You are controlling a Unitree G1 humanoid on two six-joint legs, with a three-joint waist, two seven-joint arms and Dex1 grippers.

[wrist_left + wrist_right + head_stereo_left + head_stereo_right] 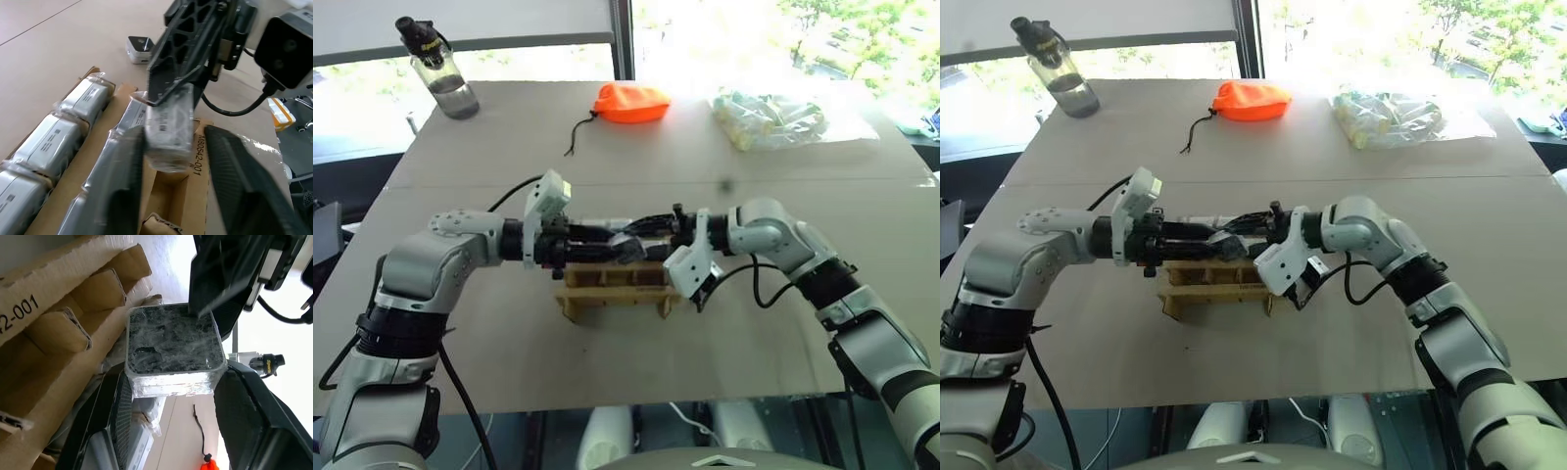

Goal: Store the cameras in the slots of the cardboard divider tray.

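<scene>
- The tray [612, 294] sits mid-surface, below both arms.
- One outer row holds three wrapped cameras [46, 142]; the next row also looks filled, though partly hidden.
- Empty slots [73, 313] remain, so the task seems roughly half done.
- Right fingers [168, 387] are partly closed on a wrapped camera [171, 345] just above the tray.
- Left fingers [181, 161] read as shut, though they flank that same camera with a gap showing; whether they grip it is unclear.
- One loose camera [139, 48] lies on the surface to the right of the tray.
</scene>
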